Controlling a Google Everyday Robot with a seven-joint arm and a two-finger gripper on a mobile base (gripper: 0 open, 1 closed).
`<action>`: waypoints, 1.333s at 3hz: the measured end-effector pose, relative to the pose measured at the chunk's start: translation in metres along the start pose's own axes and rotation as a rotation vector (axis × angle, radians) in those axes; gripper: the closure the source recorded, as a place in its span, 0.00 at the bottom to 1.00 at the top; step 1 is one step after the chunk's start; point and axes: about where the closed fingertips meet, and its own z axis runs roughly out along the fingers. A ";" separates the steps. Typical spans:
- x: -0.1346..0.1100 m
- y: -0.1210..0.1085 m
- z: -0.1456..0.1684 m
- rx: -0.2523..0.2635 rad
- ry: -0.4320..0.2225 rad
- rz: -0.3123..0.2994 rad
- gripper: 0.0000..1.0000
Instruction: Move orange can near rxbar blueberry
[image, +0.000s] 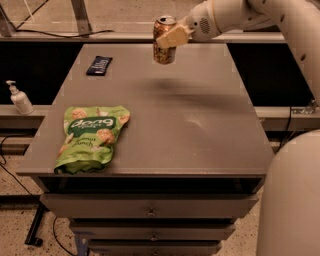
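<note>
- You have the gripper (171, 38) above the back half of the table (200, 125), roughly midway from left to right.
- Its fingers are clamped on the orange can (164, 55); 1 pale finger (172, 36) crosses the front of the can's upper half.
- The orange can is off the table, held close to upright with its silver top facing up. Its base is clear of the table surface.
- A soft dark shadow (167, 86) lies on the table just in front of and below the can.
- The rxbar blueberry (99, 65) lies flat on the table near the far left corner. It is a small dark wrapper with its long side running toward the far edge of the table.
- The can and the rxbar blueberry are apart, with bare table surface between them. The can is toward the table's middle and the bar toward its left side.
- A green snack bag (92, 137) lies flat on the front left part of the table, with its lower end at the front edge.
- The white arm (260, 15) reaches in from the table's right side, near the front.
- A white pump bottle (18, 98) stands on a ledge to the left of the table.
- 3 drawer fronts (150, 212) are stacked under the table's front edge.
</note>
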 end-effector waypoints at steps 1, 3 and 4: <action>-0.011 0.001 0.053 0.013 0.022 0.005 1.00; -0.015 -0.004 0.133 0.057 0.078 0.001 1.00; -0.019 -0.004 0.161 0.056 0.086 0.006 1.00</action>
